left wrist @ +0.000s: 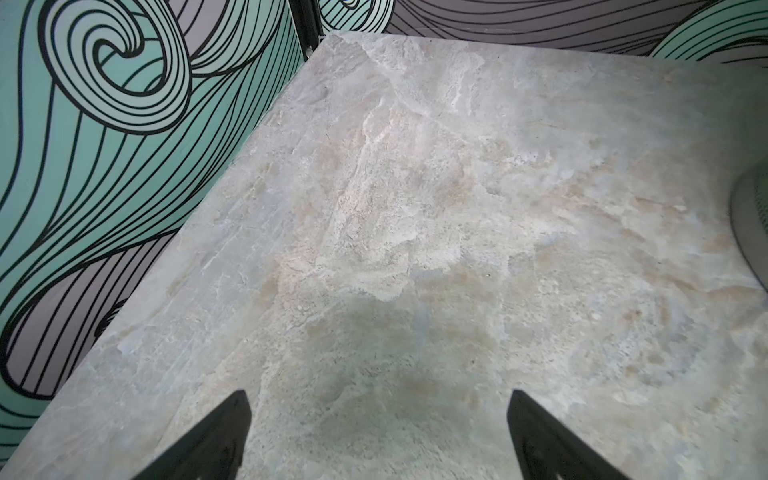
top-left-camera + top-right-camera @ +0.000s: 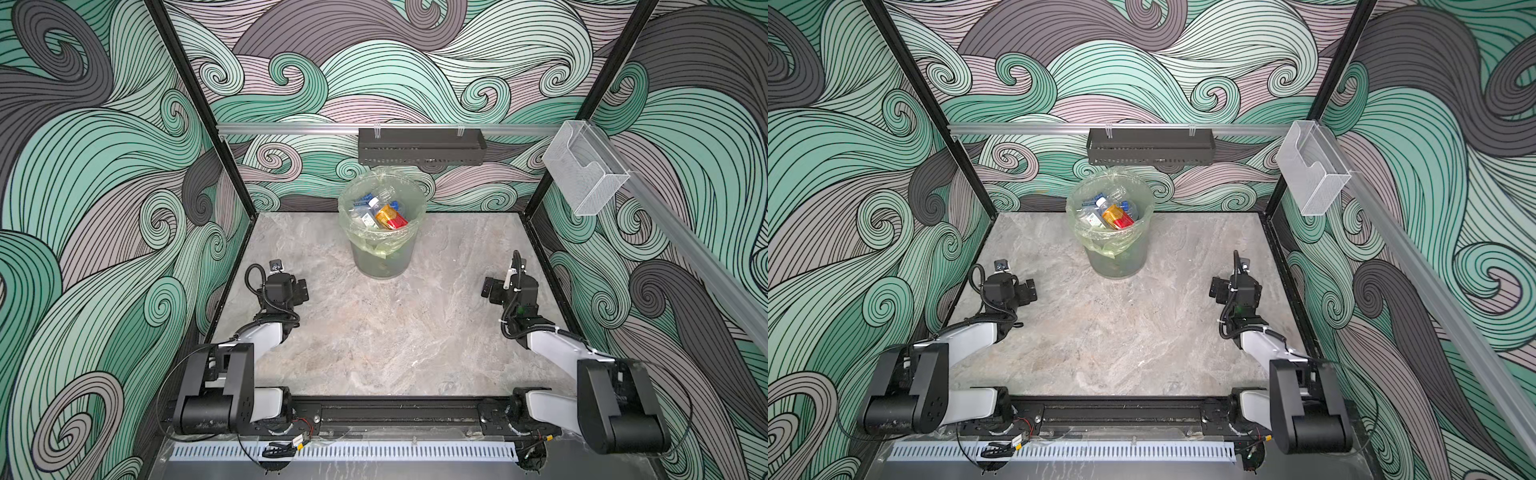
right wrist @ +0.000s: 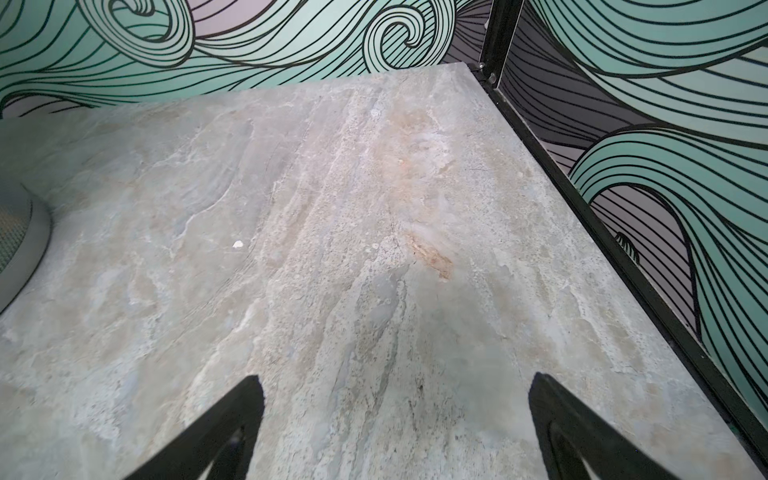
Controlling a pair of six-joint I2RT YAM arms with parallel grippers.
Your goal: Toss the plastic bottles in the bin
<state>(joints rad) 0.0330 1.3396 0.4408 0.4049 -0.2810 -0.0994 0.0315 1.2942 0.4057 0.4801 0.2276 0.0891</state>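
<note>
The round grey-green bin (image 2: 382, 259) (image 2: 1117, 259), lined with a pale yellow-green bag, stands at the back middle of the stone table. Inside it lie the plastic bottles (image 2: 376, 210) (image 2: 1108, 210): several clear ones with blue labels and caps, and an amber one with a red label (image 2: 390, 217) (image 2: 1118, 217) on top. My left gripper (image 2: 301, 289) (image 2: 1030, 289) hangs open over bare table at the left, in front of the bin. My right gripper (image 2: 490, 289) (image 2: 1217, 289) is open at the right. Each wrist view shows spread fingertips (image 1: 232, 428) (image 3: 245, 411) with nothing between them, and the bin's base (image 1: 754, 224) (image 3: 20, 232) at the edge.
A black perforated tray (image 2: 420, 146) hangs on the back wall rail above the bin. A clear plastic box (image 2: 584, 168) is mounted on the right wall rail. Patterned walls close in the table (image 2: 374, 332) on three sides. No bottle shows on the table top.
</note>
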